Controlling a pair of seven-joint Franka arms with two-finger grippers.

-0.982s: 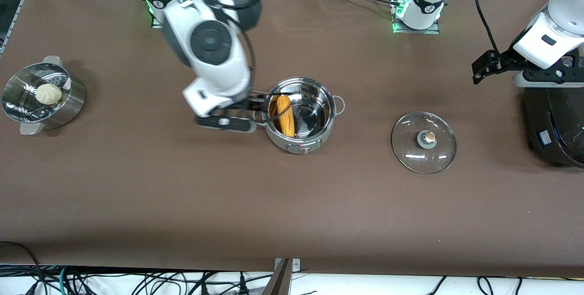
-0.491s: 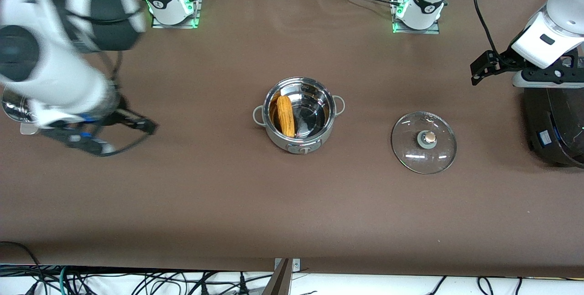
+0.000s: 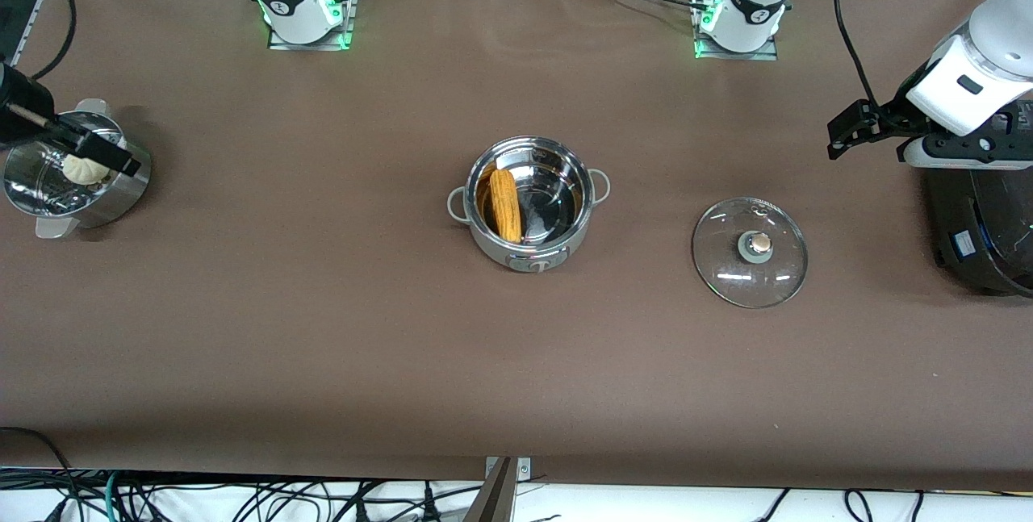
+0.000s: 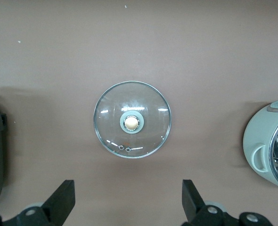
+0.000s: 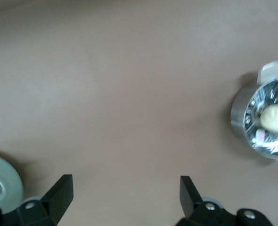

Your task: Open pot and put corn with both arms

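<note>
The steel pot (image 3: pixel 565 241) stands uncovered mid-table, and the yellow-orange corn (image 3: pixel 505 204) lies inside against its wall. Its glass lid (image 3: pixel 750 252) rests flat on the table toward the left arm's end, also seen as the lid (image 4: pixel 132 120) in the left wrist view, with the pot's side (image 4: pixel 264 146) at the edge. My left gripper (image 3: pixel 844 131) hangs open and empty in the air near that end; its fingers (image 4: pixel 60 203) stand wide apart. My right gripper (image 3: pixel 97 149) hovers open and empty over the steamer, fingers (image 5: pixel 59 194) spread.
A steel steamer vessel (image 3: pixel 121 191) holding a white bun (image 3: pixel 83 170) sits at the right arm's end, seen too as the steamer (image 5: pixel 240 117). A black round appliance (image 3: pixel 980 223) stands at the left arm's end. Cables run along the table's front edge.
My right arm swung away from the pot, across the table to above the steamer. The corn stays in the pot. The left arm barely shifted.
</note>
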